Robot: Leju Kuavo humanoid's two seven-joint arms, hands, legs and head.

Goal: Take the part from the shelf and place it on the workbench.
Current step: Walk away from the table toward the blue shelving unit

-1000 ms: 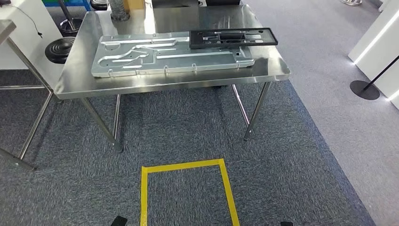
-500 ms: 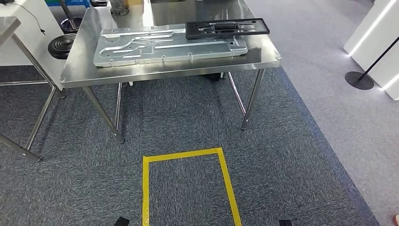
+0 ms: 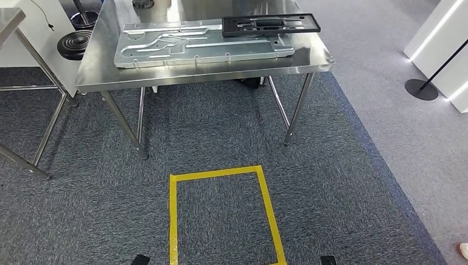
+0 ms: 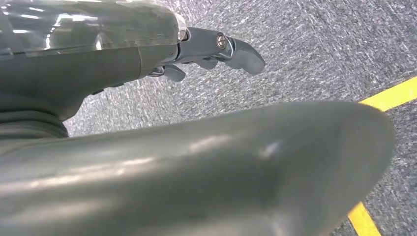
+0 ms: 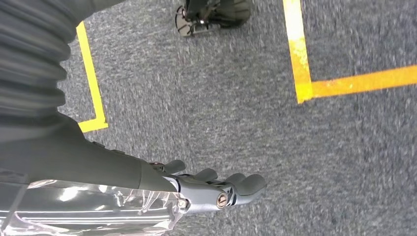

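The fingers of the left hand [image 4: 206, 49] and right hand [image 5: 206, 189] hang loosely extended over carpet, grasping nothing. The black frame part [image 3: 270, 24] already lies on the steel workbench [image 3: 204, 77], overlapping a grey metal panel [image 3: 201, 45]. Resting partly on that panel, it could probably slide if the bench is bumped.

Bright even indoor light, glare on steel workbench [image 3: 209, 69], blurred thumb [image 4: 206, 172] close-up

camera: head view has shifted, whole scene slid toward 12 o'clock | table [image 3: 204, 74]: now nearer the upper edge, its far end cut off | yellow tape rectangle [image 3: 225, 175]: higher in frame | person's shoe [image 3: 462, 250]: come in at 4 o'clock
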